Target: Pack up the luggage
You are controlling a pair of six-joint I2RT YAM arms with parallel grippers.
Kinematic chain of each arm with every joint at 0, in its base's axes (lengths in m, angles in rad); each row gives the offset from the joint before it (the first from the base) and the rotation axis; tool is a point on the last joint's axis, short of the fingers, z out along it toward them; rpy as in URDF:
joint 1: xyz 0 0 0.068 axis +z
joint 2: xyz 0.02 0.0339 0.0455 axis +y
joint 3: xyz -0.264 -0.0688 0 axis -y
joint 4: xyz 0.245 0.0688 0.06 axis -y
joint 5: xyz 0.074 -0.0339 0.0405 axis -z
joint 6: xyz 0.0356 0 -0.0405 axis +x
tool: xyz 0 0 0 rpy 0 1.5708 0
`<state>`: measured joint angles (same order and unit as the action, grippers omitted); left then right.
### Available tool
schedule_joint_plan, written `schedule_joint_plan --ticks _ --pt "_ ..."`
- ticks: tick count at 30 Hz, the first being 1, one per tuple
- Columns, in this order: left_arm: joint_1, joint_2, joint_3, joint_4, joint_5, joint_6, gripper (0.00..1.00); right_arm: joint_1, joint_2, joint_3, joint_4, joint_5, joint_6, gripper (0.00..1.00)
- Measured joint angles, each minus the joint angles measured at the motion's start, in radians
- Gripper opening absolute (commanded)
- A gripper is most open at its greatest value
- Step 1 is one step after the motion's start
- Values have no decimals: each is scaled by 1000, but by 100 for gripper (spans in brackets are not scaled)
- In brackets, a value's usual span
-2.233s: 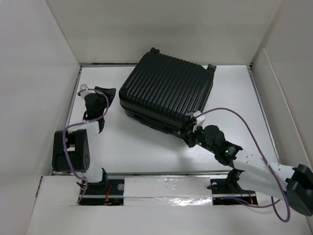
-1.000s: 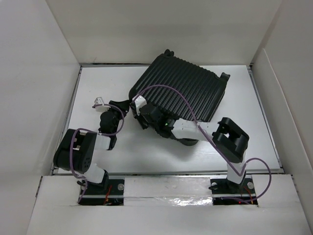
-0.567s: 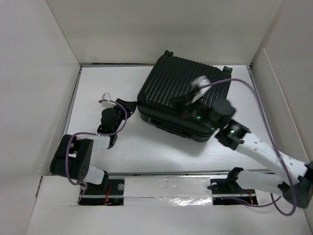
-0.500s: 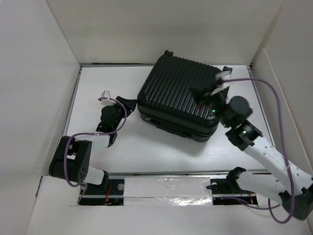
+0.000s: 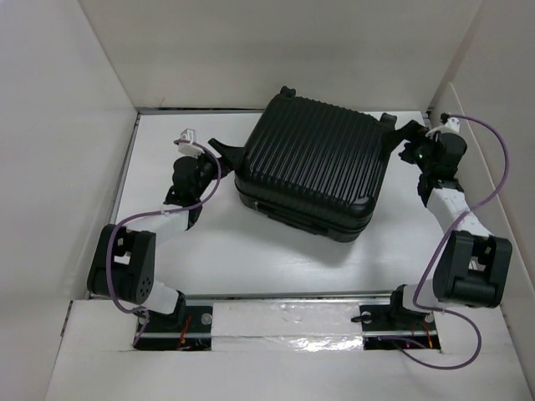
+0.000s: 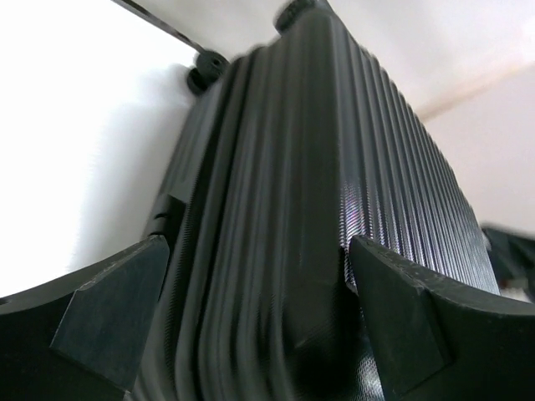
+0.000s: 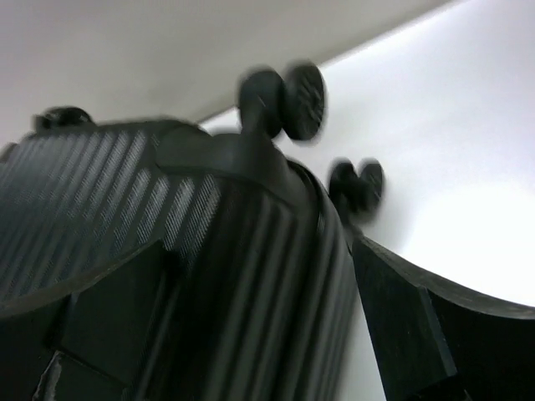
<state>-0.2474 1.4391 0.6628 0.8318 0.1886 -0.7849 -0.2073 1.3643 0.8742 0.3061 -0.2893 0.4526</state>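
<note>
The left jaws stand apart, straddling the ribbed left edge of the suitcase (image 5: pixel 309 171). The right jaws, also apart, bracket its far right corner beside the caster wheels (image 7: pixel 284 100). Whether either touches it is unclear. Half a second ago the right arm (image 5: pixel 451 209) hung over the suitcase's top; it has since swung out to that wheel corner, while the left arm (image 5: pixel 171 219) has crept farther along its side. The suitcase, closed and flat toward the back of the bench (image 5: pixel 209 251), has not shifted. Flanked like this, it looks about to be steadied or squared.

Ribbed black luggage (image 6: pixel 318 209) close between the wide-apart fingers (image 6: pixel 109 309) of the left end effector (image 6: pixel 255 251), caster wheel (image 6: pixel 206 71) beyond
</note>
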Motion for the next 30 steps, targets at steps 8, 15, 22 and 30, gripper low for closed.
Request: schedule_joint_plan --ticks 8,15,22,30 --pt "-8 65 18 91 87 7 83 77 211 177 45 -137 -12 100" --pt "-68 -112 -212 205 -13 -5 82 214 436 460 2 -129 -82 100" --pt "-290 -436 -371 41 -288 62 84 384 714 917 -200 -117 -249 100" --pt "-430 -589 -395 -122 -372 58 84 445 928 1309 -404 -182 -245 100"
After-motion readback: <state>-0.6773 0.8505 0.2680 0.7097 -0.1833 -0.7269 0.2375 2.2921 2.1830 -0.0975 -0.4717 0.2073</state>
